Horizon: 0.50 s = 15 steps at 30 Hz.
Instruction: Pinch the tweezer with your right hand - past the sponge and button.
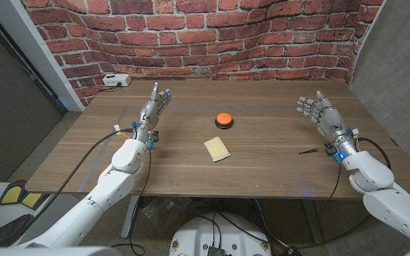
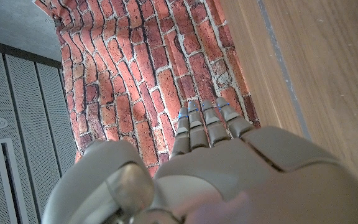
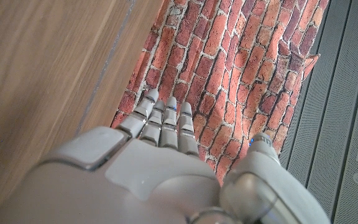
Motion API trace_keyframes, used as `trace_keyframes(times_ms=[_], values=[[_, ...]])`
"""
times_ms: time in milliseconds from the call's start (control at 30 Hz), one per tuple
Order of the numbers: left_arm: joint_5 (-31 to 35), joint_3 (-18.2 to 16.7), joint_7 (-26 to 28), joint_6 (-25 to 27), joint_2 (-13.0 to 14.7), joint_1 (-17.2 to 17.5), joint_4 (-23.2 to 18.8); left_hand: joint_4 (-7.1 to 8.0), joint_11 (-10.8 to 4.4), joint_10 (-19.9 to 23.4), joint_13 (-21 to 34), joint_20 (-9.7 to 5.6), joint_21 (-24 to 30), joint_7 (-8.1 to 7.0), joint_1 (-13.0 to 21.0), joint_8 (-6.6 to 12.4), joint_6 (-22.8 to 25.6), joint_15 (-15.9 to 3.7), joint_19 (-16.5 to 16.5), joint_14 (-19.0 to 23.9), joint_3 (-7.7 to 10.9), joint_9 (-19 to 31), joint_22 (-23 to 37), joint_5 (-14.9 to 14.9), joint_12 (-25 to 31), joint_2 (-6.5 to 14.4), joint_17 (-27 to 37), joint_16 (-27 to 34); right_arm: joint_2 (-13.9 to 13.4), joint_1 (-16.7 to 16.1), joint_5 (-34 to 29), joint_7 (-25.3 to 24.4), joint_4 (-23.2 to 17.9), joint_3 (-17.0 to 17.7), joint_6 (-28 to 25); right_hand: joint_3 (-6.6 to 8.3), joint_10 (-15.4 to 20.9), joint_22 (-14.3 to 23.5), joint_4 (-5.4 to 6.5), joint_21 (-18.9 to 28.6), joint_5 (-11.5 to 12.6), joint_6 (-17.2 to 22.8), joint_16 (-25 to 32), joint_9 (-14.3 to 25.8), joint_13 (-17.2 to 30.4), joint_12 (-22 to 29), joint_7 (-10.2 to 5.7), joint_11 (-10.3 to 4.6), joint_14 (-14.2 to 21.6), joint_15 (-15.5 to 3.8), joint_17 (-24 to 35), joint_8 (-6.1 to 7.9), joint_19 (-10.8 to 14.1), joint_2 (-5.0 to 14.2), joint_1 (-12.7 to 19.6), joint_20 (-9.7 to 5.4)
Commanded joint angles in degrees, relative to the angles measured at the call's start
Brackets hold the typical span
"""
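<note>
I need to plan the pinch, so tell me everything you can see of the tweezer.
The tweezer shows in the head view as a thin, dark, short sliver lying flat on the wooden table, toward the robot's right side. It points roughly sideways, slightly tilted. Its material and its two arms are too small to make out. Nothing touches it: the right hand is raised just beyond it, fingers apart, with the wrist close beside the tweezer. The sponge and button lie well apart from it, near the table's middle.
</note>
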Motion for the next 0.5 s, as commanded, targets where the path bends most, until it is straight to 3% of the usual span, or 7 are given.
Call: trace_keyframes(times_ms=[33, 500], values=[[0.7, -0.2, 0.6, 1.8, 1.3, 0.9, -2.5, -0.41, 0.23, -0.2, 0.1, -0.98, -0.2, 0.08, 0.3, -0.28, -0.2, 0.19, -0.1, -0.4, 0.01, 0.1, 0.2, -0.1, -0.3, 0.7, 0.2, -0.2, -1.6, -6.5, -4.7, -2.9, -3.3, 5.2, 0.6, 0.12, 0.4, 0.3, -0.38, -0.2, -0.2, 0.2, 0.1, 0.1, 0.1, 0.2, -0.12, -0.03, 0.8, -0.09, 0.1, -0.15, 0.9, 0.16, 0.7, -0.17], [0.9, -0.9, 1.3, 3.6, 2.6, 1.6, -4.4, -0.48, 0.74, -1.0, 0.1, -1.53, -0.8, 0.14, 0.8, -1.05, -0.9, 0.38, -0.4, -1.1, 0.16, 0.2, 0.1, -0.2, -1.1, 1.2, 0.2, -0.8, 1.3, -11.0, -9.4, -5.3, -4.7, 9.6, 1.3, 0.52, 1.3, 0.3, -0.87, -0.2, -0.3, 1.0, 0.2, 0.2, 0.1, 0.3, -0.46, -0.37, 2.1, -0.55, 0.1, -0.09, 2.0, 0.49, 1.7, -0.30]])
